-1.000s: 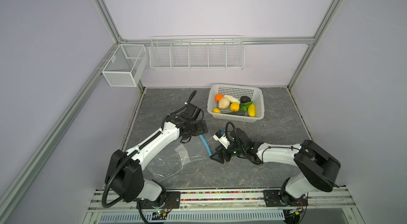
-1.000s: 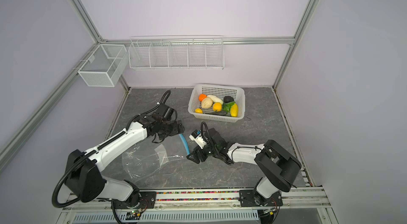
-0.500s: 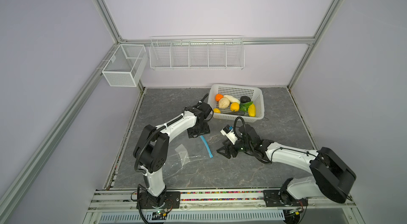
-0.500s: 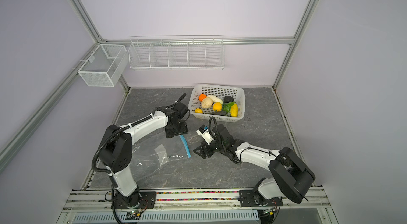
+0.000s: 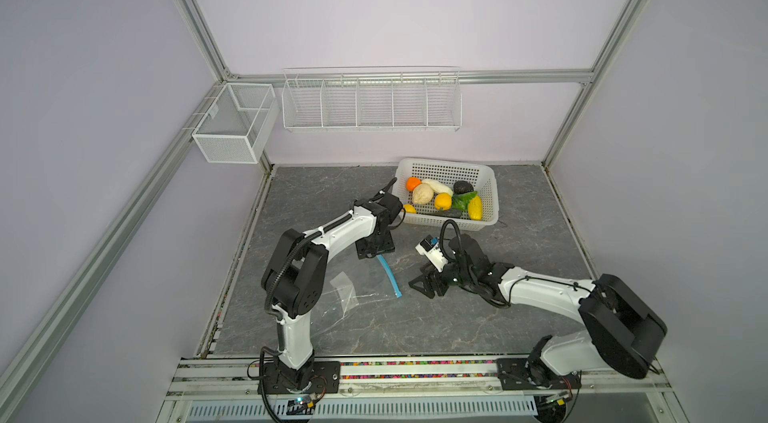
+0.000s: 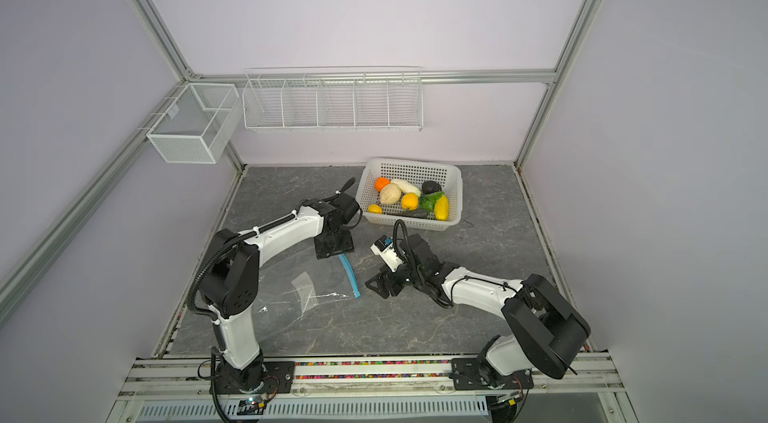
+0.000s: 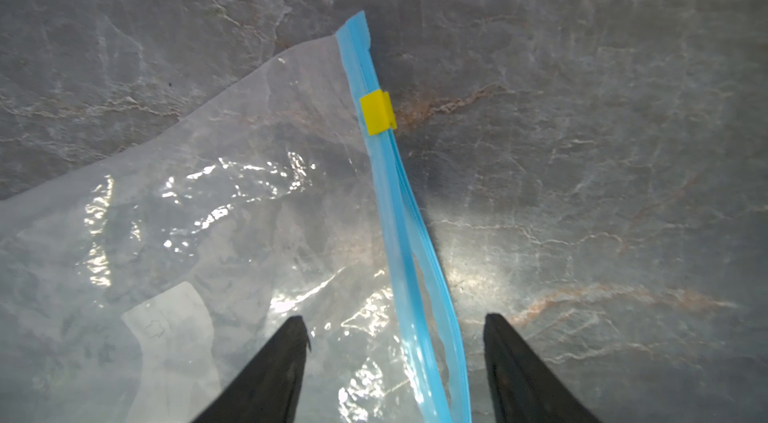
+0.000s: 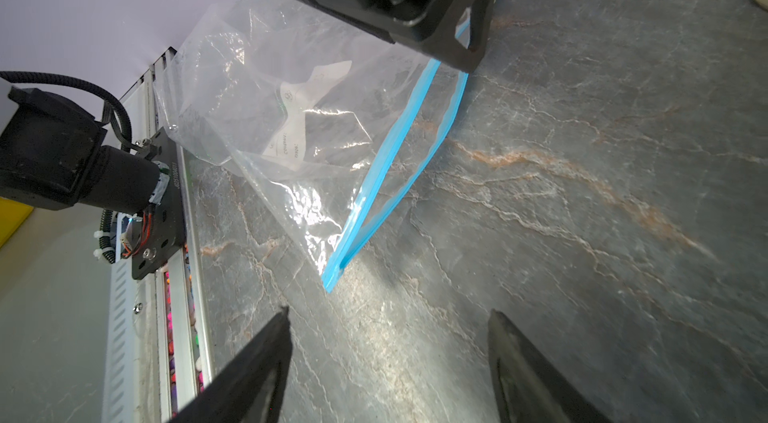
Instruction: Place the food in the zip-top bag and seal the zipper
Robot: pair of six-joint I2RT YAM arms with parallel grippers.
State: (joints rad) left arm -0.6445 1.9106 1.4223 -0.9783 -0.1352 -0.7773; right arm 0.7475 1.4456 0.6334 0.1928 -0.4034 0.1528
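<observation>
So the zip-top bag (image 7: 208,213) is lying flat on the counter (image 5: 457,317) with nothing in it. All the food (image 5: 442,200) is sitting in the white basket (image 5: 444,169) at the back.

My left end effector (image 7: 395,321) hangs right over the zipper (image 7: 399,209). Its jaws are apart, with the blue strip running between them but not pinched, as far as I can see. I'd guess that's the setup for grabbing a lip and lifting the mouth open.

The yellow slider (image 7: 376,113) sits close to one end of the strip, so most of the mouth looks unzipped. In the right wrist view the two lips gape a little.

My right end effector (image 8: 388,313) is low over the counter near the strip's other corner, jaws wide and empty. It's probably lined up to take the opposite lip. The plastic is thin and crinkly, so it'll likely slip if I catch it badly.
</observation>
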